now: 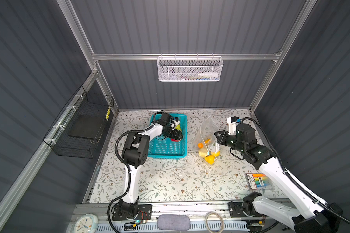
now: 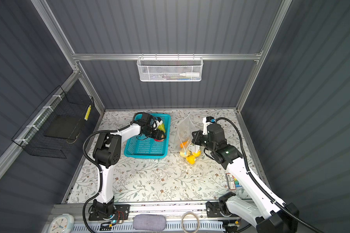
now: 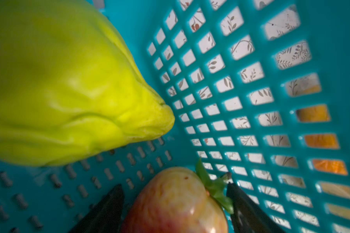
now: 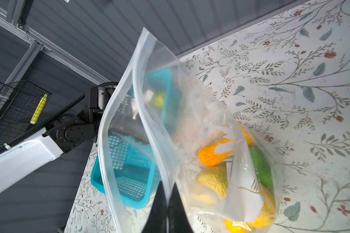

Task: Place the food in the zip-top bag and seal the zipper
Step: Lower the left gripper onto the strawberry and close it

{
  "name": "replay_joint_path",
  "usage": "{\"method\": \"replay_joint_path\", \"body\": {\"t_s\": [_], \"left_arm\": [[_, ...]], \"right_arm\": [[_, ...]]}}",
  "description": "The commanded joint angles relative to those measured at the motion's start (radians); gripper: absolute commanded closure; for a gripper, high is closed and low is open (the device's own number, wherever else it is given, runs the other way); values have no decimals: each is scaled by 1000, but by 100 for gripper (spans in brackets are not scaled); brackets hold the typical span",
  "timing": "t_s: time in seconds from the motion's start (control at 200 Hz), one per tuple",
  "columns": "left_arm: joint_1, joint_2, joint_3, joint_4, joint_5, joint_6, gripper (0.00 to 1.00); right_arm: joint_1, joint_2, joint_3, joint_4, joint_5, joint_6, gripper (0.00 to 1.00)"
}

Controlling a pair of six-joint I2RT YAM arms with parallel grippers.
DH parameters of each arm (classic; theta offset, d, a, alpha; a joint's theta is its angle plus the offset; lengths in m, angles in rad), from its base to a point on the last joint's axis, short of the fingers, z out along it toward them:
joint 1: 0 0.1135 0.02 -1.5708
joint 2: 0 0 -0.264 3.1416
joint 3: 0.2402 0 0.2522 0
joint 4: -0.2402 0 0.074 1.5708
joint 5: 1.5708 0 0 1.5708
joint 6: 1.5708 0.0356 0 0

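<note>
Food split two ways: yellow, orange and green toy fruits (image 4: 209, 158) sit bunched in the bottom of the crinkly clear zip-top bag (image 1: 207, 129), which stands mouth-up on the floral tabletop (image 1: 170, 181) just beside the teal slotted plastic basket (image 1: 166, 150); a glossy red-and-yellow toy apple (image 3: 176, 201) and a wrinkled yellow-green toy pepper (image 3: 69, 90) lie in the basket, near its wall. Your right gripper (image 4: 168, 184) is clenched on one lip of the bag's mouth, holding it up and parted. Your left gripper (image 3: 173, 184) is released, jaws spread either side of the apple, a sliver of gap showing on one side. Watch for: the round, slick apple squirting sideways as you close; the finger by the leaf snagging the basket's lattice wall, which would drag the basket; the free lip sagging shut, since only one side is pinched; a clumsy drop-in tugging the film out of the right pinch and toppling the bag. Slider tab not made out
</note>
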Motion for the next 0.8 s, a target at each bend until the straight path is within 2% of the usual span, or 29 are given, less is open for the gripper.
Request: {"method": "replay_joint_path", "body": {"t_s": [0.0,0.13,0.175,0.335,0.615,0.665,0.795], "left_arm": [[-16,-38,-36,-61,-44,13,17],[-24,-67,-60,-44,-51,8,18],[-26,-71,-66,-36,-88,6,19],[-32,-60,-51,-39,-110,9,24],[-39,-66,-73,-40,-138,18,23],[-39,-69,-75,-33,-141,16,25],[-39,-78,-76,-21,-149,8,42]], "right_arm": [[-2,-3,-1,9,0,4,100],[-2,5,2,13,-7,7,100],[-2,7,0,15,-8,9,100],[-2,3,-4,16,-6,12,100],[-2,5,-4,15,-2,16,100],[-2,8,-1,14,-5,15,100],[-2,10,-1,15,-7,18,100]]}}
